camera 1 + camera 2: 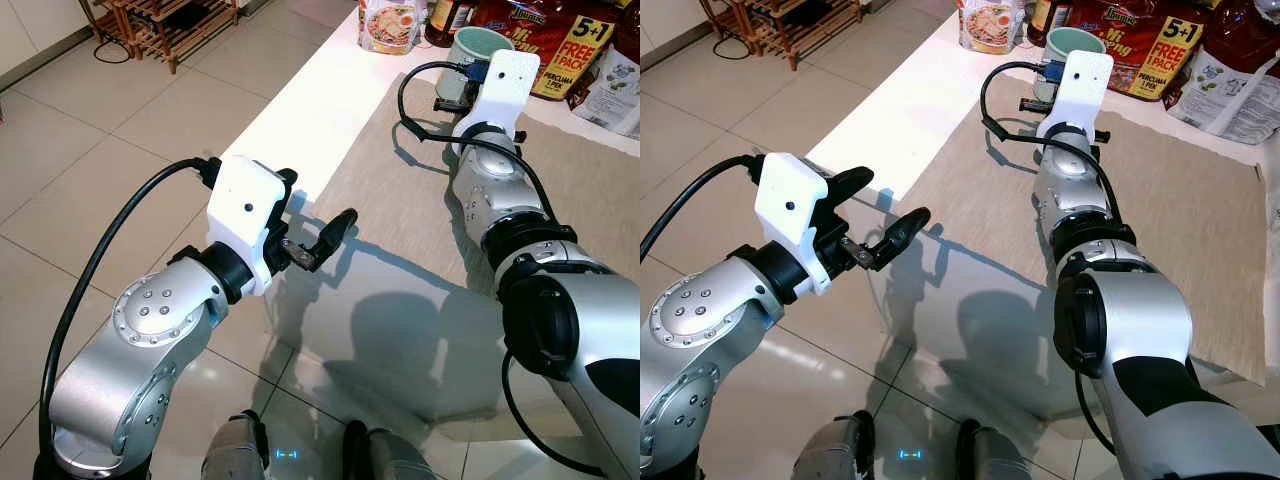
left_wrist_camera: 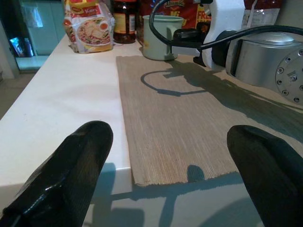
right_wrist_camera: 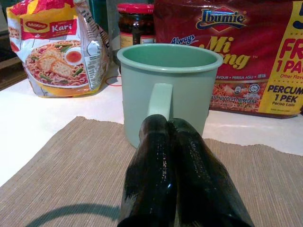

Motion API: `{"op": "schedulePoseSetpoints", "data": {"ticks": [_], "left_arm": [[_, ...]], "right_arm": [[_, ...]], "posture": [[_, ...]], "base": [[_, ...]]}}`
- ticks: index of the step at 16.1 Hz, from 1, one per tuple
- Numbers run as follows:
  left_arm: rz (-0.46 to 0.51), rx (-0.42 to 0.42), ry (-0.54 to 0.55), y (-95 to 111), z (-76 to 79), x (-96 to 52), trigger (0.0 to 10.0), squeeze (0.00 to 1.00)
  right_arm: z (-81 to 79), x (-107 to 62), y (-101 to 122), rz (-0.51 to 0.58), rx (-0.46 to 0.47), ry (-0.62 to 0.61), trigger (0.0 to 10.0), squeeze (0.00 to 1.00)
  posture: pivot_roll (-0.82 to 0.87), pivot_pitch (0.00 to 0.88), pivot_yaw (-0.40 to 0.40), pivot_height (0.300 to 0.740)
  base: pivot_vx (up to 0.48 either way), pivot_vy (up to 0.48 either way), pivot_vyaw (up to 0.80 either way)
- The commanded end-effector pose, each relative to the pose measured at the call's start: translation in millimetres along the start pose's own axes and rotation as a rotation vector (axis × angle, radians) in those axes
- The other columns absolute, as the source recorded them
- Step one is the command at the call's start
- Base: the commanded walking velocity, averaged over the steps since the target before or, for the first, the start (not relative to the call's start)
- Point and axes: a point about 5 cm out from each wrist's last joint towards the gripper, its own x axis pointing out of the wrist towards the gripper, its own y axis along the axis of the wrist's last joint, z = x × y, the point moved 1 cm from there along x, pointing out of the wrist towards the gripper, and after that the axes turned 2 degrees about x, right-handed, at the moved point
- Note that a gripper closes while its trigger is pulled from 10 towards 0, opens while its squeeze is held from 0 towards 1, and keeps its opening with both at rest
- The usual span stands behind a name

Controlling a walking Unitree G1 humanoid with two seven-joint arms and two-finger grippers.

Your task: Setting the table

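A pale green mug [image 3: 168, 90] stands at the far edge of a tan woven placemat [image 1: 400, 200] on the white table [image 1: 300, 110], its handle facing my right arm. My right gripper [image 3: 168, 123] is shut, its two black fingers pressed together with the tips right at the mug's handle; nothing shows between them. In the eye views the white wrist housing [image 1: 505, 80] hides those fingers. My left gripper [image 1: 315, 205] hovers open over the table's near left corner, short of the mat's near edge [image 2: 180, 177], holding nothing.
Behind the mug lie a Maggi Kari noodle packet [image 3: 57, 52], a red-lidded jar [image 3: 137, 23] and a red Ibumie multipack [image 3: 236, 56]. A wooden rack [image 1: 170, 25] stands on the tiled floor far left. The table's left edge runs beside my left arm.
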Motion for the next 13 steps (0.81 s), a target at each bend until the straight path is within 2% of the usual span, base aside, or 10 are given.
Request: {"op": "schedulePoseSetpoints", "data": {"ticks": [1,6,10,11,12,13], "left_arm": [[0.001,0.005,-0.007,-0.2,2.2,0.6,10.0,0.0],[0.02,-0.003,-0.012,0.1,2.4,7.8,10.0,0.0],[0.004,0.018,0.029,-2.2,-2.8,11.9,10.0,0.0],[-0.002,0.024,0.085,-3.6,-8.9,14.1,10.0,0.0],[0.004,0.032,0.118,-3.6,-12.8,15.1,10.0,0.0],[-0.005,0.044,0.155,-7.2,-19.0,17.4,10.0,0.0]], "right_arm": [[0.4,2.4,9.9,0.037,0.036,0.005,0.0,0.0],[-7.3,-7.8,3.7,0.143,0.064,0.034,0.0,0.0],[-2.0,-16.8,5.9,0.251,0.054,0.061,0.0,0.0],[1.0,-20.4,5.4,0.271,0.031,0.06,9.1,0.0],[1.9,-23.1,4.4,0.278,0.034,0.065,10.0,0.0],[2.1,-28.0,1.5,0.289,0.015,0.08,10.0,1.0]], "posture": [[0.25,0.199,-0.095,0.74],[0.23,0.178,-0.077,0.74],[0.21,0.164,-0.077,0.74],[0.21,0.153,-0.077,0.74],[0.2,0.143,-0.074,0.74],[0.17,0.135,-0.06,0.74]], "base": [[0.0,0.0,0.0],[0.0,0.0,0.0],[0.0,0.0,0.0],[0.0,0.0,0.0],[0.0,0.0,0.0],[0.0,0.0,0.0]]}}
